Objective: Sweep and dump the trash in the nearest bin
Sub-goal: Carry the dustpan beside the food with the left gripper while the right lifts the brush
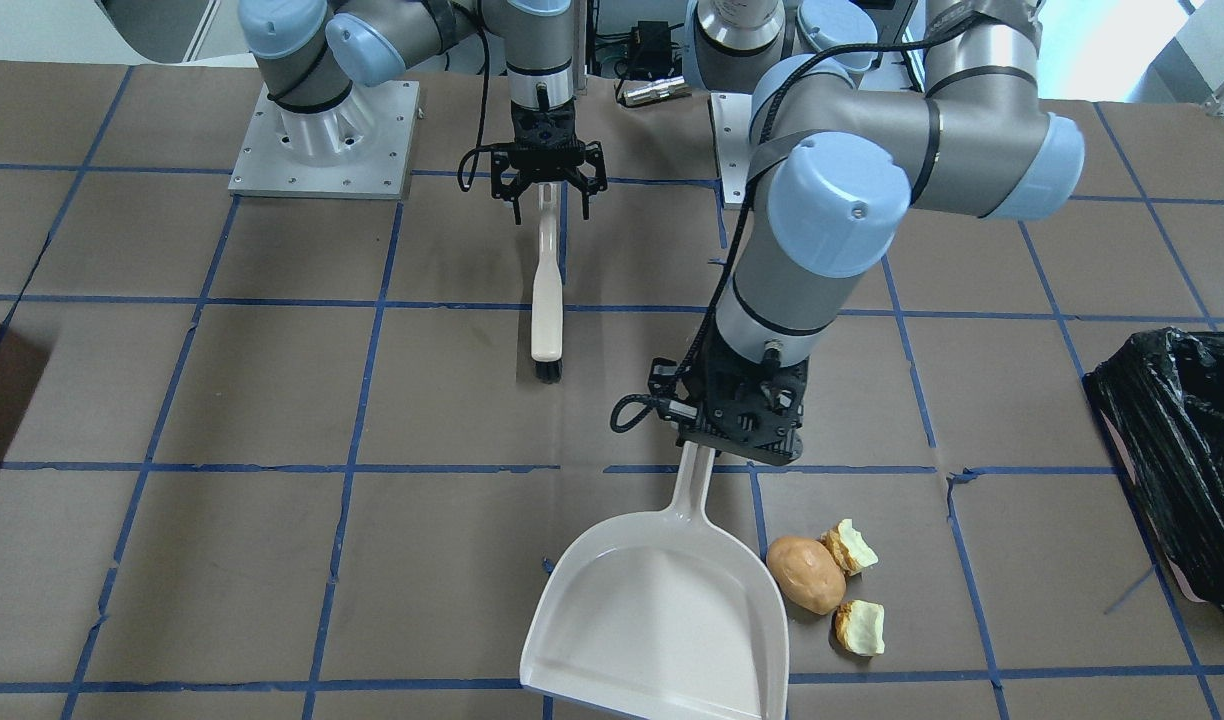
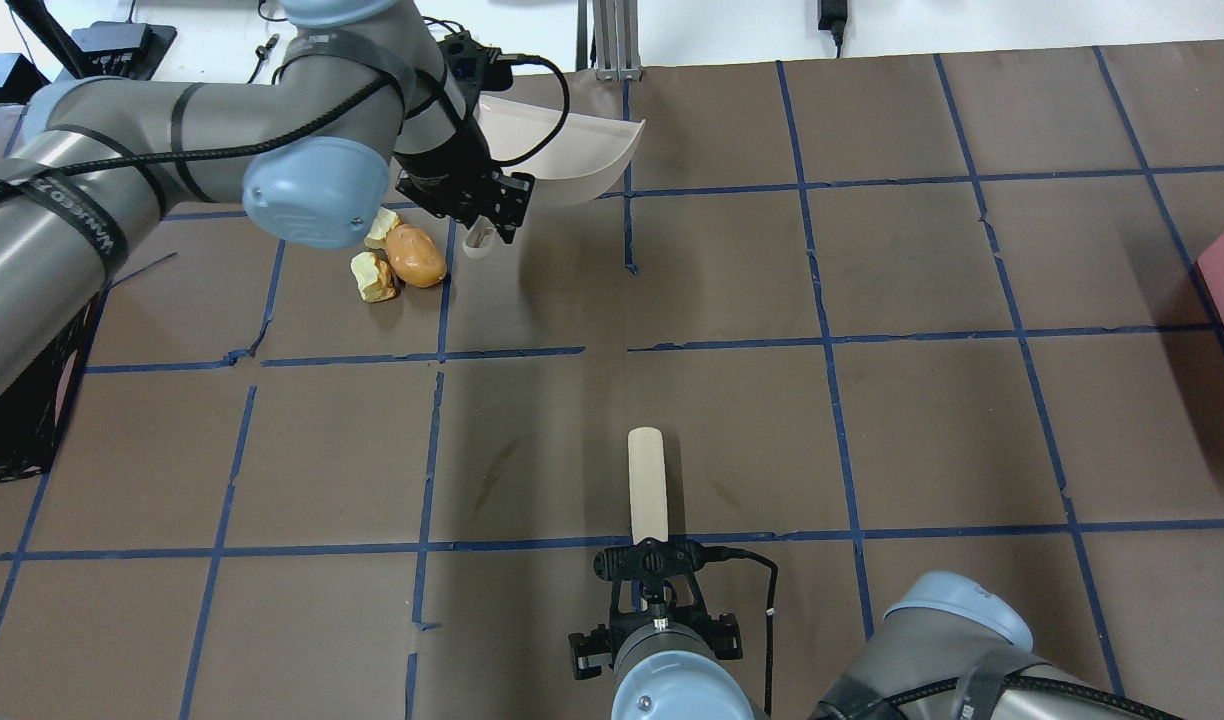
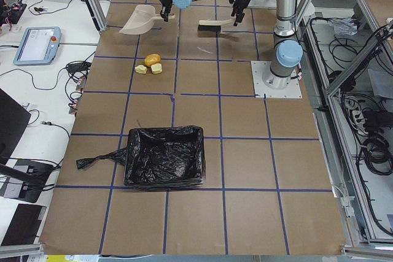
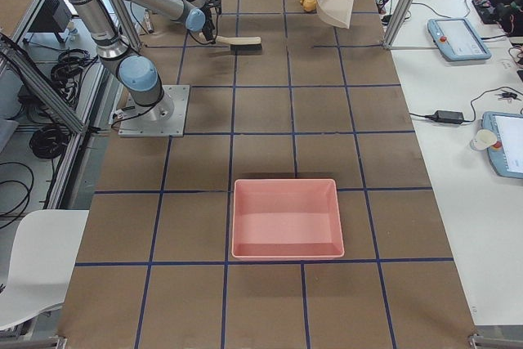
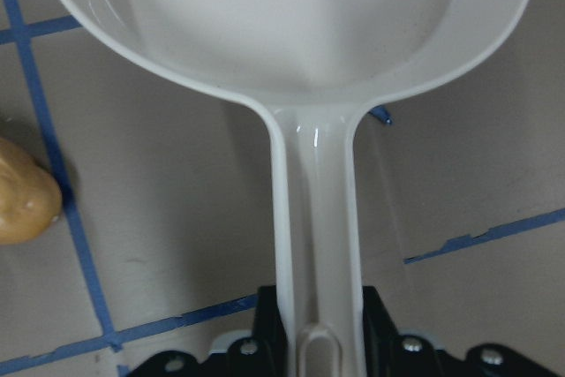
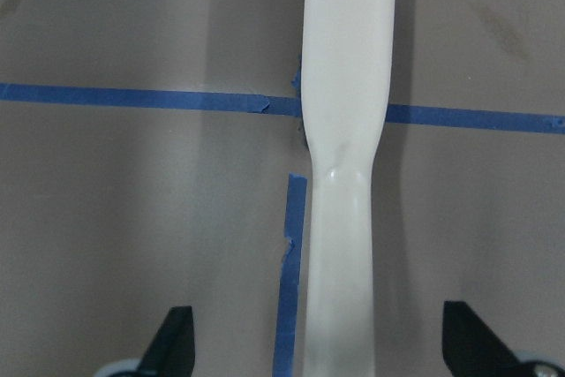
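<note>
The worktop [image 1: 272,400] carries the bin [image 3: 164,164], black bag & all, at the end on the robot's left, well apart from the rest; our front view cuts it off at the frame edge. The pink tub [image 4: 286,218] sits at the opp. end and shows only as slivers in the front & overhead views. The left claw [image 1: 740,440] is clamped on the dustpan [image 1: 662,620] by its handle. The pan's lip runs off the bottom of the front view, so we can't tell if it touches the worktop. The brush [image 1: 547,300] lies on the worktop. The right claw [image 1: 550,195] is spread wide astride its handle, fingers [image 6: 177,342] clear of it on both sides and their tips showing in the wrist view. The trash [image 2: 415,256] is just beside the pan's side: a tan lump [image 1: 805,574] w/ two pale chunks [image 1: 861,627] close against it. Overhead, the left arm hides part of one chunk.
</note>
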Tool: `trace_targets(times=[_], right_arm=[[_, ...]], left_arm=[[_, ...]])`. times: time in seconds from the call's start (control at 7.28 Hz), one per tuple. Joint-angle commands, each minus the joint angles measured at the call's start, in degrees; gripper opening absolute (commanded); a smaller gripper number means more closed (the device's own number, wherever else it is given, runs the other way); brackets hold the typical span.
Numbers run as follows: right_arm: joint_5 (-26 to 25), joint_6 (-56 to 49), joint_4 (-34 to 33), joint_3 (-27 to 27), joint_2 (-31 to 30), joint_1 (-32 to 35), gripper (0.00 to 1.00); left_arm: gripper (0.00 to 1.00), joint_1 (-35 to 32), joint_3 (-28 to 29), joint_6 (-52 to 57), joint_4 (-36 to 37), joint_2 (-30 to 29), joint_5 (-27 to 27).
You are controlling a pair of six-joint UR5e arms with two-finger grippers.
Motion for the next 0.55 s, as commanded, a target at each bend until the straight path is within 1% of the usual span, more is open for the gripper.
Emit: trace_targets(times=[0.0,0.14,0.27,0.41], right_arm=[[0.0,0.12,-0.08,-0.04,0.09,-0.16,0.87],[0.09,0.12,0.01,0.04,0.09,-0.16,0.7],[0.09,0.12,0.19,-0.04,0.09,-0.16,0.6],[0.09,0.03,0.01,-0.13,0.09,-0.16,0.45]], left_arm=[[0.03,8.56,-0.73,15.46,-7.9,4.9,-0.37],[0.03,12.96,-2.13,24.86,-9.68,6.49,-0.38],[0.03,16.31,-3.1,32.52,-9.79,7.2,-0.11],[0.03,19.83,-3.46,38.6,-10.49,8.17,0.06]])
